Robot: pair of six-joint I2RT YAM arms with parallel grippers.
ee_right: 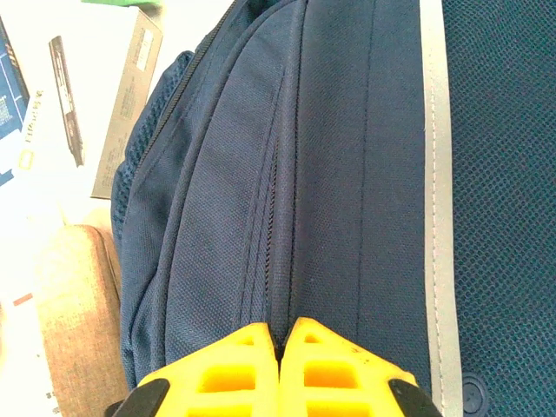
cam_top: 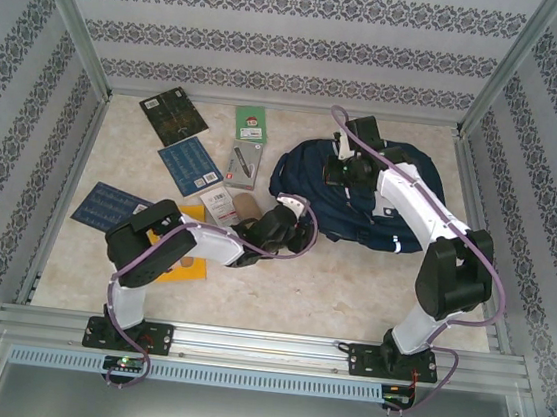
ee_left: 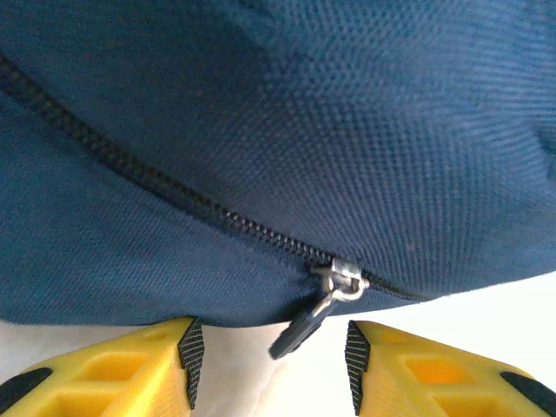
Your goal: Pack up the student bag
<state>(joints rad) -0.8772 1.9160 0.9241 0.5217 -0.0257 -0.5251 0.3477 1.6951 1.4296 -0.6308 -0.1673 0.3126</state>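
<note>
The student bag (cam_top: 379, 205), navy blue with white stripes, lies at the right middle of the table. My left gripper (cam_top: 292, 222) is at the bag's lower left edge. In the left wrist view its yellow fingers (ee_left: 156, 356) stand open on either side of the dark zipper pull (ee_left: 300, 334), not touching it. The pull hangs from a silver slider (ee_left: 346, 280) on the closed zipper. My right gripper (cam_top: 343, 168) rests on top of the bag. In the right wrist view the right gripper (ee_right: 280, 334) is shut, pinching a raised fold of the bag's fabric (ee_right: 291, 217) beside a grey stripe (ee_right: 434, 174).
Left of the bag lie a dark booklet (cam_top: 173, 116), a green book (cam_top: 251, 123), two blue notebooks (cam_top: 190, 163) (cam_top: 108, 206), a white pen box (cam_top: 243, 162) and a brown pouch (cam_top: 249, 205). A yellow book (cam_top: 187, 264) sits under the left arm. Metal rails frame the table.
</note>
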